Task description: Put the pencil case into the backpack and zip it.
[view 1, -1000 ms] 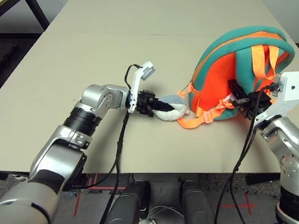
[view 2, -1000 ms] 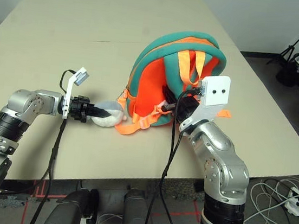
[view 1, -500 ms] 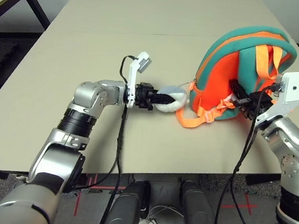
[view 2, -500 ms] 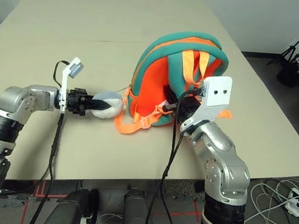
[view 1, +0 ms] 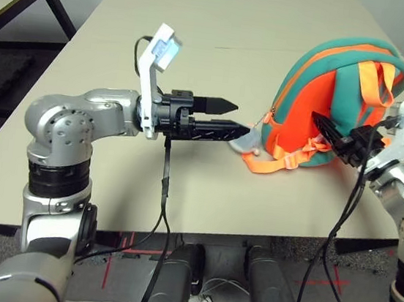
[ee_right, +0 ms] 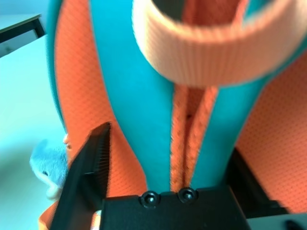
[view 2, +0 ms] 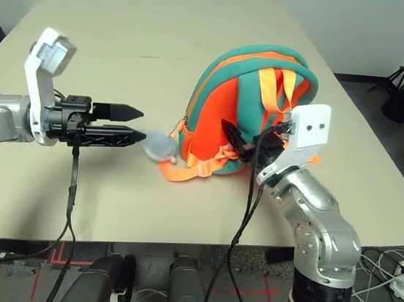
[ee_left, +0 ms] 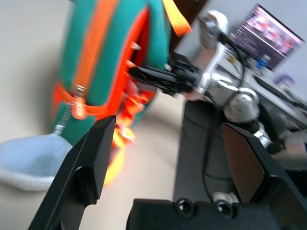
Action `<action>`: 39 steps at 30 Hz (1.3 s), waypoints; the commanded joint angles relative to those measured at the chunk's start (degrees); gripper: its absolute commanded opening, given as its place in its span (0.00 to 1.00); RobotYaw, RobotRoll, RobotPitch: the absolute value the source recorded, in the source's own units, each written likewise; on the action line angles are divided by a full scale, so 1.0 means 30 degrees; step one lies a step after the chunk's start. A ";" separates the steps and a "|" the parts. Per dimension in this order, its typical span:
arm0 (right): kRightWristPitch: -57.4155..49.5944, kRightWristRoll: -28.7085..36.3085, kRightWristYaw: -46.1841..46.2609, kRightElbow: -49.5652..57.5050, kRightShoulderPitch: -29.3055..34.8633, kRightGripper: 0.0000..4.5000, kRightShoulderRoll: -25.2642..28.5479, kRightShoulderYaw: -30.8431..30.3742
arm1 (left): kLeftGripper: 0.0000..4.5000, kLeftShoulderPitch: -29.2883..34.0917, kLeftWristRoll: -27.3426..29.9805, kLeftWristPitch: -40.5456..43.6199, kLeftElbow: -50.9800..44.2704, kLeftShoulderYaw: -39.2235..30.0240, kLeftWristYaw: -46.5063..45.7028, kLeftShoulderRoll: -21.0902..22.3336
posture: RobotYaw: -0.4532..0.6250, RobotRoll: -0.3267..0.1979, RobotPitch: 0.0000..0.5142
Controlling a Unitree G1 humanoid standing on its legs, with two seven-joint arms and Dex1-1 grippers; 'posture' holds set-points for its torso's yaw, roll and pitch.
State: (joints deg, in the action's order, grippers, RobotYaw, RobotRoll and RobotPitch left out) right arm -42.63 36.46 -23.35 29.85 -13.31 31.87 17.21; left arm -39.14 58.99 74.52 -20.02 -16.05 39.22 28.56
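The backpack stood upright on the bench, its orange back panel and straps turned toward the robot. The pencil case could not be seen.

The left hand was raised above the bench and pointed level toward the backpack, its two black fingers spread wide with nothing between them. Just past its fingertips, between them and the backpack, the grey charm lay on the bench, at the foot of the backpack beside the loose orange strap ends. In the left wrist view, the charm showed beyond one finger, apart from it, with the backpack's side seam rising above it.

The right hand sat close against the backpack's back panel, pointing into it near the lower straps. Its fingers stood wide in the right wrist view, one finger on each side of the teal centre strip; whether they touched the fabric could not be told. An orange loop hung across the panel beyond that hand.
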 commanded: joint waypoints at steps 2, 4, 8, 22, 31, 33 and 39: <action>-0.1244 0.1734 0.0051 0.1144 0.0360 1.00 0.0759 0.1488 | 1.00 0.0012 0.0754 -0.0304 0.0050 -0.0954 -0.1832 -0.0253 | 0.32 0.62 0.22; -0.1751 0.2289 0.0231 0.1547 0.0660 1.00 0.1129 0.2088 | 1.00 0.0243 0.0946 -0.0441 0.0027 -0.1087 -0.2179 -0.0056 | 0.30 0.62 0.23; -0.2313 0.2976 0.0592 0.2076 0.1690 1.00 0.1808 0.3516 | 1.00 0.0665 0.0655 -0.1128 0.0457 -0.1394 -0.2854 0.0323 | 0.29 0.62 0.24; -0.2321 0.4580 0.1393 0.0421 0.2567 1.00 0.3360 0.8091 | 1.00 0.2921 -0.4518 -0.8543 0.3554 -0.1952 -0.4515 0.0735 | 0.27 0.62 0.24; -0.2141 0.5710 0.2758 -0.1552 0.1227 1.00 0.3191 0.9628 | 1.00 0.3236 -0.8589 -1.4814 0.6950 -0.2715 -0.5673 0.1235 | 0.29 0.62 0.23; -0.1941 0.5723 0.2711 -0.2138 0.1104 1.00 0.3356 0.9874 | 1.00 0.3753 -0.9696 -1.6177 0.7545 -0.2464 -0.5385 0.1601 | 0.29 0.62 0.23; -0.0278 0.4766 0.2975 -0.4637 0.0295 1.00 0.3346 1.0469 | 1.00 0.4653 -1.0805 -1.7828 0.8873 -0.3095 -0.6438 0.1359 | 0.30 0.62 0.21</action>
State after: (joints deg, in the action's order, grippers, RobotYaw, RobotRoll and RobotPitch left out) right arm -45.54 52.08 -14.97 17.75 -12.38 41.77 47.13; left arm -26.26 27.98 22.53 5.38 -24.42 20.71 32.82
